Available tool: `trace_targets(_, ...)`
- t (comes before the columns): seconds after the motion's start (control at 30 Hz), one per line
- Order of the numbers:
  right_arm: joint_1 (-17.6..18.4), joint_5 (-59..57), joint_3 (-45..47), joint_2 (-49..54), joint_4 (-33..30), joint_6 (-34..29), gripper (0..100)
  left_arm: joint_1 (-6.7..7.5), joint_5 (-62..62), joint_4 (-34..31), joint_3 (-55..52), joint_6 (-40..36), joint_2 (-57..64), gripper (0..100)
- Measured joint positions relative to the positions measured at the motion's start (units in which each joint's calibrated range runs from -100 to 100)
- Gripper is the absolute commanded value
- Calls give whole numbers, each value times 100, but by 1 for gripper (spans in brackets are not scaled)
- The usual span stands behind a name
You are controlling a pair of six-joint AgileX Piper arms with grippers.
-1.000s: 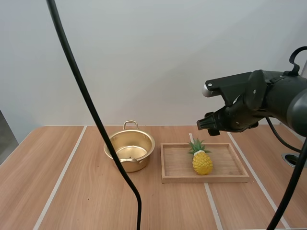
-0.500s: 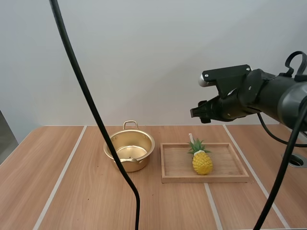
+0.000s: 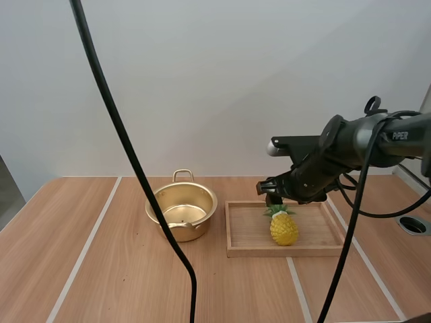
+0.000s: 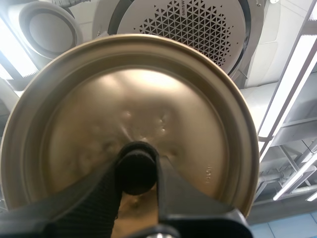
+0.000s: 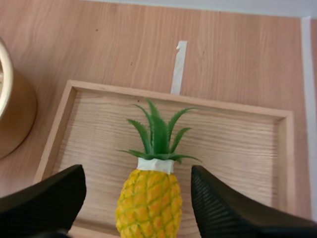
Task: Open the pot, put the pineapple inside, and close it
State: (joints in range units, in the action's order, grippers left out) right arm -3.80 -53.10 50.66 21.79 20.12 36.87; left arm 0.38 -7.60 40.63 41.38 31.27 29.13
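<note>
**Right gripper spread over the pineapple, lid pinched by the left**

In the high view, the pineapple (image 3: 283, 225) is seen lying on the wooden tray (image 3: 246, 253), its green crown pointing to the far rim. The tray is laid flat on the table (image 3: 101, 269), and the pot (image 3: 182, 212) is set just beside the tray's left edge. The pot is uncovered, so its golden inside is shown.

The right gripper (image 3: 273, 195) is held just above the crown of the fruit. In the right wrist view, the right gripper's (image 5: 136, 186) two black fingers (image 5: 218, 208) are seen spread wide apart. The pineapple (image 5: 151, 198) is framed between them, and it is touched by neither. The tray (image 5: 233, 111) is seen beneath the fruit, and a strip of white tape (image 5: 178, 67) is seen on the table beyond the tray's far rim.

In the left wrist view, the lid (image 4: 198, 119) is shown held up, its golden face turned to the camera. Its black knob (image 4: 136, 168) is pinched between the fingers of the left gripper (image 4: 137, 171).
</note>
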Motion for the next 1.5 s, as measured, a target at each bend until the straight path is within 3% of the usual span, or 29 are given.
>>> trace_targets(0.97, 0, 309, -10, -1588, 3, 296, 100, 0, -12, 0, 0, 12, 0, 0)
trace_targets(1.0, 0, 309, -10, -1588, 3, 318, 70, 0, -12, 0, 0, 12, 0, 0)
trace_targets(1.07, 0, 309, -10, -1647, 3, 375, 0, 0, -12, 0, 0, 33, 0, 0)
trace_targets(1.5, 0, -225, -456, -1634, -121, 359, 0, 0, -12, 0, 0, 76, 0, 0)
